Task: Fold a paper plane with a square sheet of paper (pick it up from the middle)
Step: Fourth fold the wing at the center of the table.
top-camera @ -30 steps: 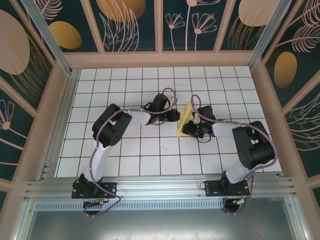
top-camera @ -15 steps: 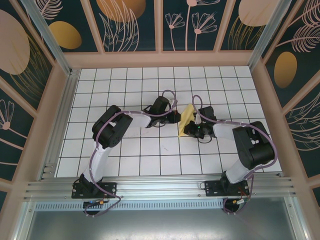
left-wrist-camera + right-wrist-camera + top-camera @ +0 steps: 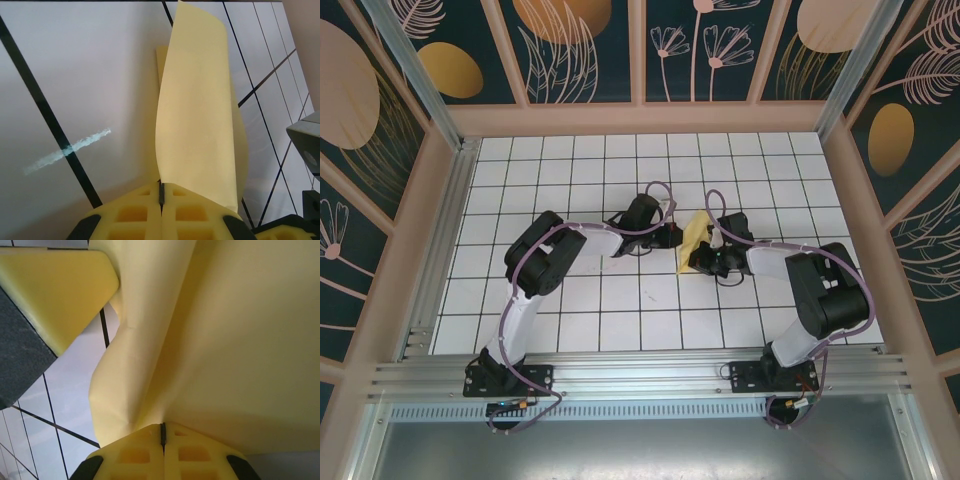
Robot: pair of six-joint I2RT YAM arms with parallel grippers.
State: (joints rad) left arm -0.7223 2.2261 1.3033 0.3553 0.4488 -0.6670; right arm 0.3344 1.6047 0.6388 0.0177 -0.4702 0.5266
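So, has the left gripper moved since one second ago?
Yes, slightly. The left gripper, shut on the square sheet of paper, has shifted a little right and toward the near edge, judged against the grid lines of the table.

Looked like a robot lab test cell, not a home. Left arm (image 3: 535, 265) and right arm (image 3: 820, 290) were bolted to aluminium extrusion rails (image 3: 640, 372) at the near edge. White gridded tabletop (image 3: 570, 320) was boxed in by wood-framed wall panels (image 3: 585, 50) printed with leaf and flower art.
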